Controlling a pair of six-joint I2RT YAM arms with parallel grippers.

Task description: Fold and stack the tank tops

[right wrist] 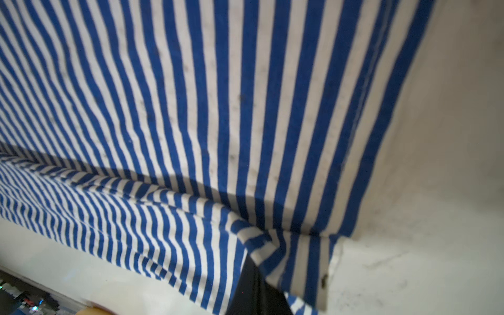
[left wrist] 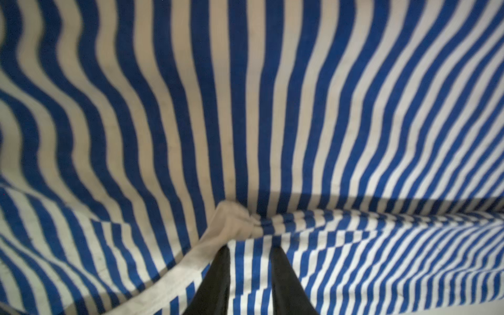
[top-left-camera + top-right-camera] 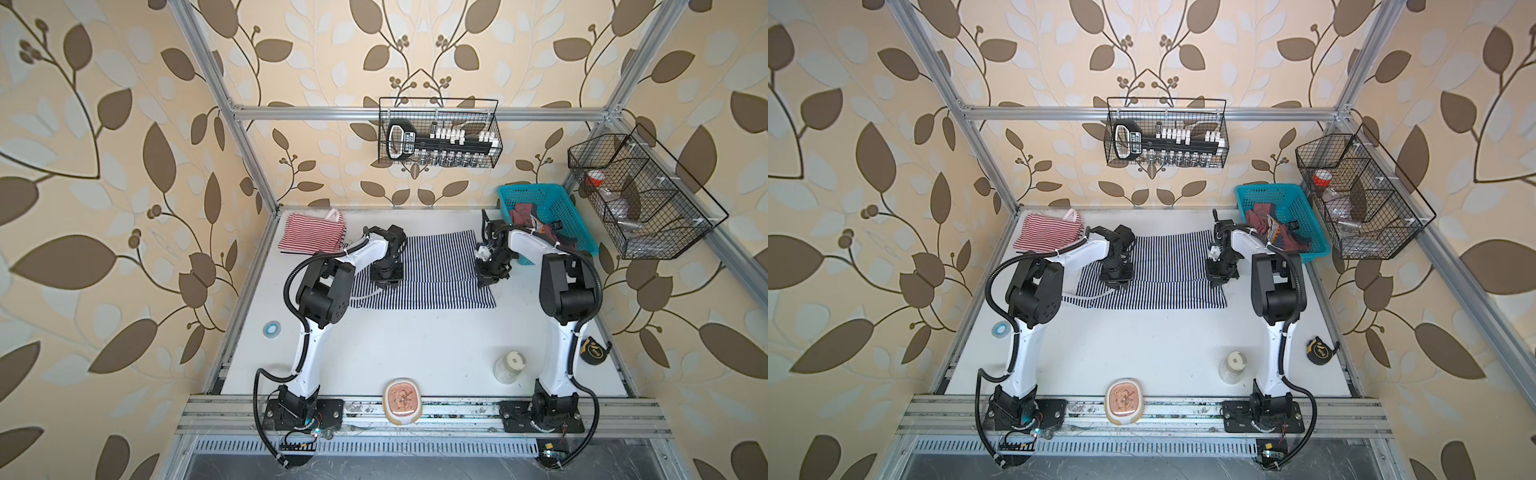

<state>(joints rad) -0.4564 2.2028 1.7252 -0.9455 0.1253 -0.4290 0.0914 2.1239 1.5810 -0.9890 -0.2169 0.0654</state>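
1. The navy top (image 3: 436, 270) lies flat across the far middle of the table (image 3: 415, 345), its stripes running from near to far; its near part is doubled over, and that flap's edge runs from side to side between the two grippers.
2. The left gripper (image 3: 388, 287) points down onto the left end of that edge; in the left wrist view its fingers (image 2: 218, 272) stand a narrow way apart with striped cloth filling the gap, not gripping the navy top; white trim bunches just past the tips.
3. The right gripper (image 3: 484, 284) points down at the right end of the edge, near the top's right border; in the right wrist view (image 1: 255, 283) it is closed, a corner of the flap pinched and draped over the dark finger; bare table lies just beside.
4. The left arm (image 3: 307, 345) rises from its base at the near left; its elbow is bent high; its forearm reaches toward the far middle; the wrist is turned down.
5. The right arm (image 3: 559, 353) mirrors it from the near right, elbow high, forearm leaning inward, wrist down.
6. The red-striped top (image 3: 311, 235) lies folded at the far left corner, apart from both grippers; the dusty top (image 3: 524, 212) sits crumpled in the basket (image 3: 515, 194) at the far right, behind the right arm's wrist.
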